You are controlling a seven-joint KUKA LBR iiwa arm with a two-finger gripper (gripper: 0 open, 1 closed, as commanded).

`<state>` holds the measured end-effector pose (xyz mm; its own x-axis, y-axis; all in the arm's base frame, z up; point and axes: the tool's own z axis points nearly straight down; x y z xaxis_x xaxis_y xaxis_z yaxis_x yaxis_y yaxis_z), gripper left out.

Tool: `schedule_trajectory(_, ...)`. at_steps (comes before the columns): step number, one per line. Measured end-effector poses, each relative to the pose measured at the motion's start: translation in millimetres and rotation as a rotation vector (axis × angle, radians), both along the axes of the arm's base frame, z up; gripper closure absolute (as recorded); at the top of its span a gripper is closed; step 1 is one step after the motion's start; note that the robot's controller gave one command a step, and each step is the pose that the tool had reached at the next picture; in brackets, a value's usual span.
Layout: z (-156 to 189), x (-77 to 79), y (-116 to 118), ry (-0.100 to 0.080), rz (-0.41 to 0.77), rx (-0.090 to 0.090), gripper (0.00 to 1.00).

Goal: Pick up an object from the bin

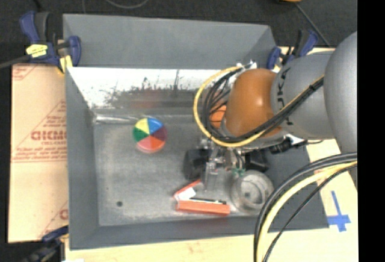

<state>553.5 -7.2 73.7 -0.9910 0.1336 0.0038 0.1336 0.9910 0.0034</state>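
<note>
**Grey bin, gripper low at the front right**

Grey metal walls of the bin [162,44] slope down to a scuffed floor, and I reach in from the right. My orange cover [249,104] and the looped cables [201,111] hide much of the right half, and something orange peeks out behind them that I cannot make out. My gripper [212,177] sits low under the cover. It is a tangle of dark and bright parts, so I cannot tell whether it is spread or pressed together, nor whether it touches anything. An orange bar [202,206] lies flat just in front of it, by the front wall. A black lump [194,162] sits just to one side, a clear cup [251,190] to the other. A many-coloured disc [149,134] lies well apart, mid-floor.
</note>
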Motion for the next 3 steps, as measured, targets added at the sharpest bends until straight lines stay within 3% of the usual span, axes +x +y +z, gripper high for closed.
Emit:
schedule_trajectory(1,0.0,0.0,0.0,0.0,0.0,0.0,1.0)
schedule_trajectory(2,3.6,-9.1,-19.3,-0.017,-0.037,0.004,1.0)
schedule_trajectory(3,120.1,-50.9,-37.2,0.0,0.011,-0.004,1.0)
